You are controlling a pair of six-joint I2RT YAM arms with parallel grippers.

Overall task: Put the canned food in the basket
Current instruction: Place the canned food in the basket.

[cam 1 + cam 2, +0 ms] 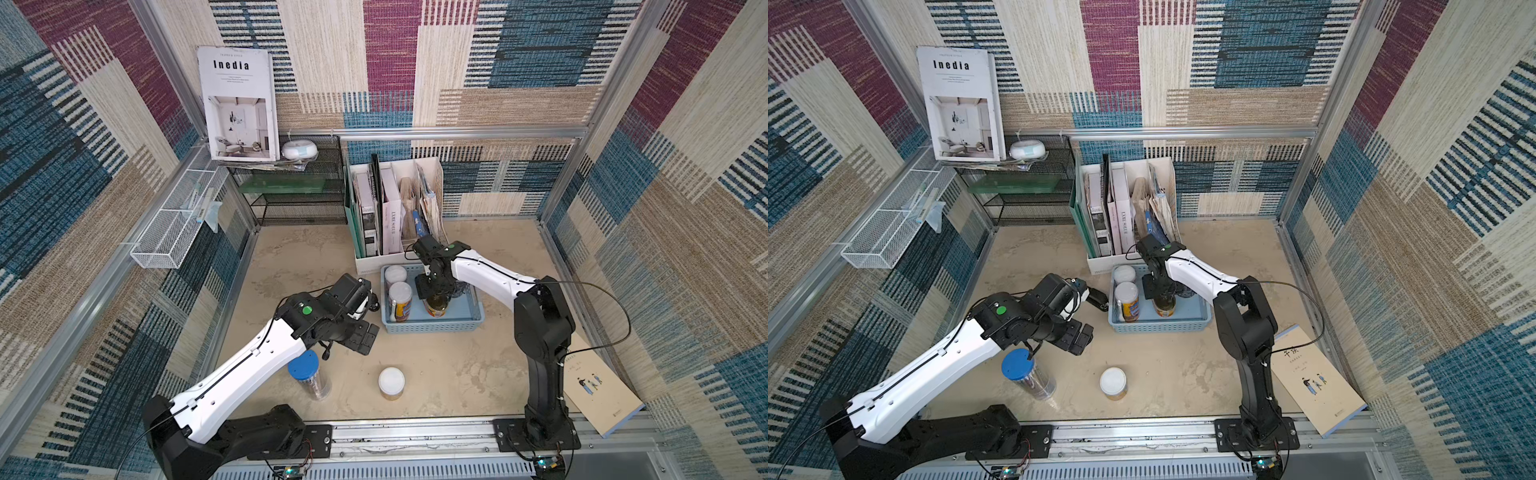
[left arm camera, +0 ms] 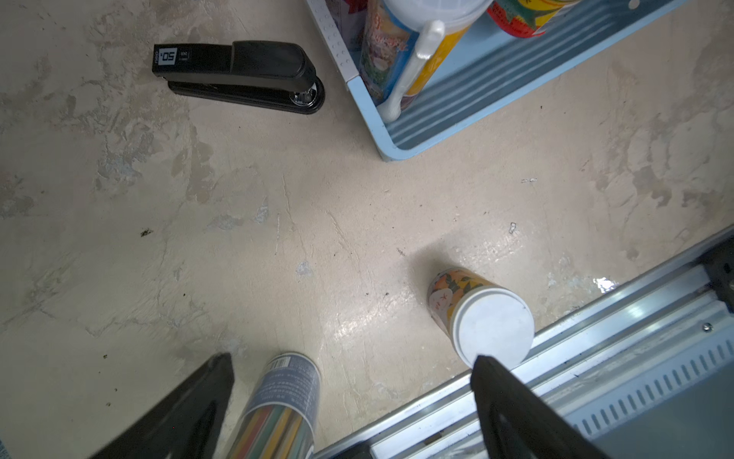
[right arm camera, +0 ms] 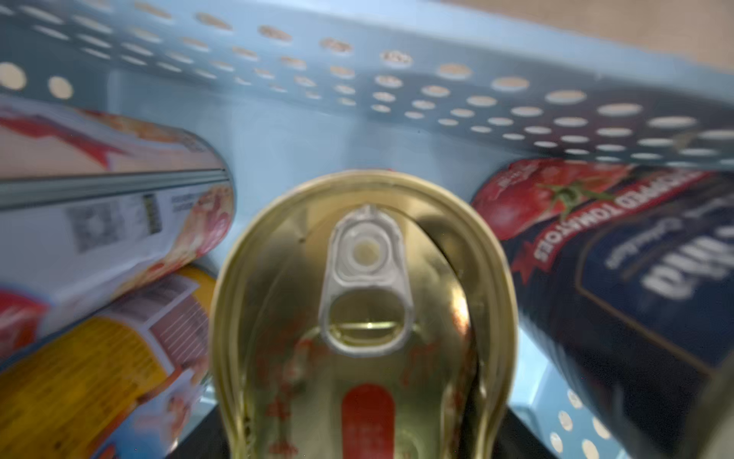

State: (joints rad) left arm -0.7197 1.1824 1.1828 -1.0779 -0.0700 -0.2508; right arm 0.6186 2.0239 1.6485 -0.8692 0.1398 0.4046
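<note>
While the right fingers [image 1: 426,291] are gripping the gold tin [image 3: 357,318] low inside the blue basket [image 1: 432,326], the left fingers [image 2: 178,417] are hanging wide open and empty. Next, probably, they are needing to close around the short yellow can [image 1: 391,383] standing on the bench [image 1: 457,365].

tall white-lidded cans [image 1: 400,307]: 2
gold oval tin [image 3: 278,318]: 1
dark tomato can [image 3: 635,278]: 1
short white-lidded can [image 1: 391,383]: 1
light blue basket [image 1: 432,326]: 1
pencil tube [image 1: 309,376]: 1
black stapler [image 2: 238,75]: 1
white file organiser [image 1: 368,266]: 1
white wire basket [image 1: 166,245]: 1
</note>
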